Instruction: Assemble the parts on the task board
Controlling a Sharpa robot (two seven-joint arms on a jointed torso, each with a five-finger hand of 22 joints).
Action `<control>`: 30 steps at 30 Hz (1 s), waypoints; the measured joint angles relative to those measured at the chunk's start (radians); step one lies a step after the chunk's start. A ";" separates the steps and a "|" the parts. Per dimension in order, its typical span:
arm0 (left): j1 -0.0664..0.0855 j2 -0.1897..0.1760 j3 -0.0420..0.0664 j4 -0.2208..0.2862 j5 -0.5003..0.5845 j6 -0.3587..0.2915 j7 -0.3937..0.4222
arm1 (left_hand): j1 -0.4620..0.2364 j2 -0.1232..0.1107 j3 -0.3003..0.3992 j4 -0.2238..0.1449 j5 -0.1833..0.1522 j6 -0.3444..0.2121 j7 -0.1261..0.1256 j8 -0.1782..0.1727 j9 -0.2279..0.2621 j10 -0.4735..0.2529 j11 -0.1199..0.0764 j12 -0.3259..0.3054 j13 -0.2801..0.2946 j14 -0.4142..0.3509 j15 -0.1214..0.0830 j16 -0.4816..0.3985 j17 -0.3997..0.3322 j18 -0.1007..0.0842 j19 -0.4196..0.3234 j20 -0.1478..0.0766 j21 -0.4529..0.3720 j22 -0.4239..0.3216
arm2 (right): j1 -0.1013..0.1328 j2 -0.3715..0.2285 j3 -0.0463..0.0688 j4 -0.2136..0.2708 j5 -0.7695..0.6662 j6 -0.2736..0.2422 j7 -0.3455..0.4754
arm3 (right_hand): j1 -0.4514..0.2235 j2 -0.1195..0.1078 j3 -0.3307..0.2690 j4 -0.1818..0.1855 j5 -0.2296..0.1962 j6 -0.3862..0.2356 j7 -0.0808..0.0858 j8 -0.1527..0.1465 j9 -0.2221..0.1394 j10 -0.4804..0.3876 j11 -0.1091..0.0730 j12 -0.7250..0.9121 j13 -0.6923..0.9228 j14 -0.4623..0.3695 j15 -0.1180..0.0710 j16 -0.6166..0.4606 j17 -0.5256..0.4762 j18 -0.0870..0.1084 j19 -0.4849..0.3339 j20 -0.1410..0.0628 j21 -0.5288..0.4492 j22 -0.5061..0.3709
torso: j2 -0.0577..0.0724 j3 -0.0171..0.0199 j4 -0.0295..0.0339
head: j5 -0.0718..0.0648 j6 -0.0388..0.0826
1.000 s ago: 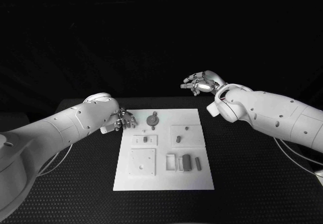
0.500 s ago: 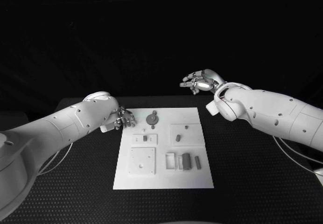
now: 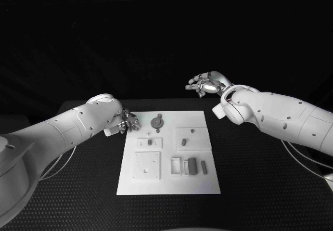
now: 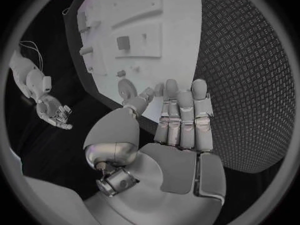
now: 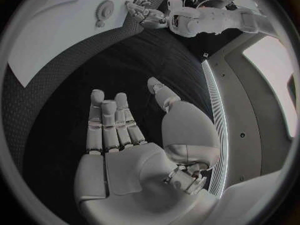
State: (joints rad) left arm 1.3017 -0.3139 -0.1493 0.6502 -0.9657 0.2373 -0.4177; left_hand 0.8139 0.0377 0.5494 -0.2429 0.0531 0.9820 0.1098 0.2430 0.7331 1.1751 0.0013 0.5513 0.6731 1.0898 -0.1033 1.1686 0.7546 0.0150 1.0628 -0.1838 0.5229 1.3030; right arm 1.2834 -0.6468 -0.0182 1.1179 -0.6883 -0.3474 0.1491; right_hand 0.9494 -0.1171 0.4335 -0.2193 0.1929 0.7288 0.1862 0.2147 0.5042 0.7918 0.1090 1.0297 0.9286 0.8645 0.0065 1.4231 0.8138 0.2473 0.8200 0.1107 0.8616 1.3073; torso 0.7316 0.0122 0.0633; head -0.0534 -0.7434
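Near edge of the task board: we see bare white plate nearest us, lying flat on the black table, long side running away from us

Square plate: we find it on the board's near left, with a small dot in its middle; we judge it a seat waiting for a part

Loose parts: to the right of that square we count a pale frame and two darker upright-looking pieces close together, near the board's right edge; we take them as stock laid out for picking

Middle blocks: a small plate with a peg sits on the left and a larger square with a dark peg on the right, apart from each other

Round part: it lies near the board's far edge, a dark disc with a small piece just beyond it; we cannot tell whether it is seated

Left hand: it hovers at the board's far left corner, just beside the round part, fingers curled, together and holding nothing; we judge it poised to reach for that disc

Right hand: it is raised beyond the board's far edge, well apart from every part, fingers loosely curled and spread, nothing in them; we read it as waiting clear of the work

Progress: we judge assembly barely begun
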 measured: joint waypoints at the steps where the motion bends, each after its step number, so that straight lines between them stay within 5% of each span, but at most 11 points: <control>1: 0.000 0.000 0.000 0.000 0.001 0.000 0.000 | 0.005 0.005 0.000 -0.005 0.000 0.004 -0.001 0.000 -0.001 0.000 0.000 -0.003 -0.002 0.000 0.000 0.000 0.000 0.000 0.000 0.000 0.000 0.001 | 0.000 0.000 0.000 0.000 0.000 0.000 0.000 | 0.000 0.000 0.000 0.000 0.000 0.000 0.000 0.000 -0.001 0.000 0.000 0.000 0.000 0.000 0.000 0.000 0.000 0.000 0.000 0.000 0.000 0.000 | 0.000 0.0000 0.0000 | 0.000 0.000; 12: 0.000 -0.001 0.000 0.000 0.006 0.001 0.004 | 0.056 0.047 0.017 -0.037 -0.001 0.042 -0.027 0.018 -0.002 0.037 -0.010 -0.020 -0.012 0.011 -0.007 0.006 0.004 0.000 0.009 -0.002 0.000 0.005 | 0.000 0.002 0.000 -0.002 0.000 0.001 0.000 | 0.000 0.000 0.000 0.000 0.000 0.000 0.000 0.000 -0.001 0.000 0.000 0.000 -0.001 0.000 0.000 0.000 0.000 0.000 0.000 0.000 0.000 0.000 | 0.000 -0.0003 -0.0002 | -0.001 -0.003; 16: 0.000 -0.008 0.000 0.005 0.007 0.000 0.005 | 0.085 0.022 0.052 -0.020 -0.004 0.059 -0.038 0.024 -0.002 0.068 -0.017 -0.026 -0.015 0.026 -0.014 0.020 0.010 0.000 0.031 -0.013 0.005 0.005 | 0.000 0.001 0.000 -0.002 0.000 0.001 0.000 | 0.000 0.000 0.000 0.000 0.000 0.001 -0.001 0.000 -0.001 0.000 0.000 0.000 -0.001 0.000 0.000 0.000 -0.001 0.000 0.000 0.000 0.000 0.000 | 0.000 -0.0003 -0.0002 | -0.001 -0.004; 21: 0.000 -0.028 0.001 0.027 0.016 -0.004 0.005 | 0.088 0.024 0.058 -0.014 -0.010 0.070 -0.049 0.025 -0.003 0.085 -0.020 -0.026 -0.015 0.038 -0.020 0.031 0.017 -0.001 0.042 -0.020 0.015 0.004 | 0.000 -0.001 0.000 -0.001 0.000 0.001 0.000 | 0.000 0.000 0.000 0.000 0.000 -0.001 0.001 0.000 -0.001 0.000 0.000 0.000 -0.002 0.000 0.000 0.000 -0.001 0.000 0.000 0.000 0.000 0.000 | 0.000 -0.0003 -0.0001 | -0.002 -0.004; 30: 0.019 -0.107 0.004 0.140 0.079 -0.017 -0.007 | 0.092 0.020 0.061 -0.017 -0.007 0.079 -0.057 0.025 -0.003 0.098 -0.021 -0.026 -0.013 0.050 -0.025 0.040 0.021 -0.001 0.051 -0.025 0.024 0.004 | 0.000 -0.009 0.000 0.002 0.000 0.002 0.000 | 0.000 0.000 0.000 0.000 0.000 -0.002 0.002 0.000 -0.001 0.000 0.000 0.000 -0.002 0.000 0.000 0.000 -0.001 0.000 0.000 0.000 0.000 0.000 | -0.001 -0.0004 0.0006 | -0.002 -0.007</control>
State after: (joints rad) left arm 1.3204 -0.4210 -0.1456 0.7897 -0.8865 0.2201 -0.4243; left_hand 0.9059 0.0577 0.6103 -0.2596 0.0457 1.0605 0.0525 0.2682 0.7301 1.2727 -0.0196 0.5256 0.6598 1.1403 -0.1286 1.2081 0.7760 0.0143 1.1141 -0.2089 0.5470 1.3073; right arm 1.2834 -0.6554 -0.0182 1.1201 -0.6883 -0.3457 0.1490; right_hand 0.9494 -0.1171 0.4335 -0.2193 0.1929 0.7270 0.1879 0.2147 0.5036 0.7918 0.1090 1.0296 0.9266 0.8644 0.0065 1.4231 0.8128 0.2473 0.8200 0.1107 0.8616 1.3073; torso 0.7306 0.0118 0.0639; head -0.0558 -0.7499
